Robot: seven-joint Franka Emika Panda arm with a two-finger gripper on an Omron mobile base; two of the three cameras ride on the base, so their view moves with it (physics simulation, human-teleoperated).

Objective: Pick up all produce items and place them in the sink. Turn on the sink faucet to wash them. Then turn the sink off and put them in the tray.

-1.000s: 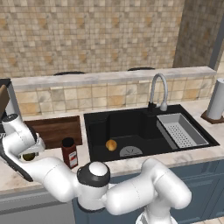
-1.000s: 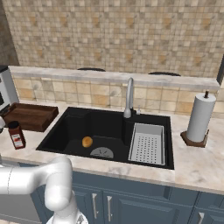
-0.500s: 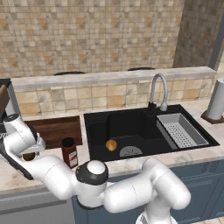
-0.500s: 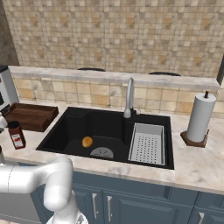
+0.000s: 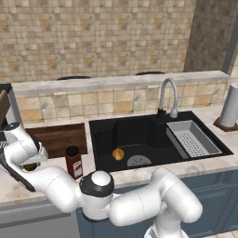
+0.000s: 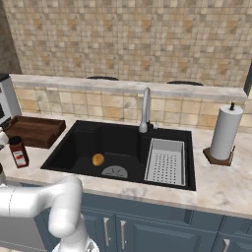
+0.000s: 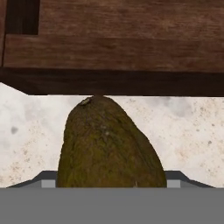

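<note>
The olive-brown fruit lies on the speckled counter just in front of the dark wooden tray, close up against the hand camera, and in the left base view it sits under the gripper at the counter's left end. The claw stands open about as wide as the fruit, and whether it grips the fruit cannot be told, though the fingertips show on either side of it. The orange-yellow fruit rests on the floor of the black sink, beside the round drain, with the red-labelled jar standing on the counter in front of the tray, left of the sink.

The marble counter carries the tray, jar, olive-brown fruit and towel roll.
</note>
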